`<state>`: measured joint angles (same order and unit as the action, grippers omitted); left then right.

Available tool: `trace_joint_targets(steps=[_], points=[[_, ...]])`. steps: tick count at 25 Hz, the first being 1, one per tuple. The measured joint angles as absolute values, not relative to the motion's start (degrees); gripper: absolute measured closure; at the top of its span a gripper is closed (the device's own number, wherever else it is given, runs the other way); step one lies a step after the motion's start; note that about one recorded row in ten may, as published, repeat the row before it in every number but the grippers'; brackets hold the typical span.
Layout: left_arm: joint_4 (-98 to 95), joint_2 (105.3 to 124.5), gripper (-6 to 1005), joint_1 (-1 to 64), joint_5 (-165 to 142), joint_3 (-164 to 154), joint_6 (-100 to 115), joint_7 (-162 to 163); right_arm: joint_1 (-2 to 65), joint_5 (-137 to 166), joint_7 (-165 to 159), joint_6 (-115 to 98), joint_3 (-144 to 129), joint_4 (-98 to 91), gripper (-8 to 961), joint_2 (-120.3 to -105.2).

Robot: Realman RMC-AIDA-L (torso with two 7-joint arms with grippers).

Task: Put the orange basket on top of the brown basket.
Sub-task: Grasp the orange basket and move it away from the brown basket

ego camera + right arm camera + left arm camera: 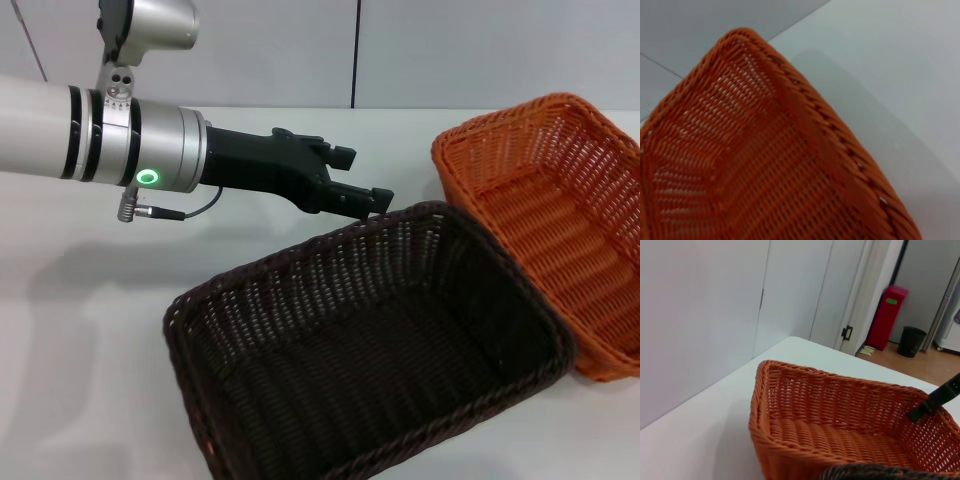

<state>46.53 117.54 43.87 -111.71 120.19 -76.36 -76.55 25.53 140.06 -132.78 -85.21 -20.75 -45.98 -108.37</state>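
Orange basket (560, 220): sits on the white surface (90, 300), right of the brown one, touching it
Brown basket (370, 350): front and centre, tilted a bit, nothing inside
Left claw (365, 198): hovering just behind the brown basket's far rim, fingers wide apart, gripping nothing
Right claw: can't see it, its camera is right over the orange rim (805, 105)

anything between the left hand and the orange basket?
Nothing visible. The left hand hangs over bare table, behind the brown basket's far rim; the orange basket sits to its right with open space between.
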Motion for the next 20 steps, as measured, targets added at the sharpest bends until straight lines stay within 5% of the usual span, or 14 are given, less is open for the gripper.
trace_joint_targets(steps=[20], points=[[45.3, 117.78, 136, 43.5, -111.4, 120.1, -73.2, -76.6, 20.6, 129.3, -127.7, -81.4, -18.6, -45.8, 608, -108.65]])
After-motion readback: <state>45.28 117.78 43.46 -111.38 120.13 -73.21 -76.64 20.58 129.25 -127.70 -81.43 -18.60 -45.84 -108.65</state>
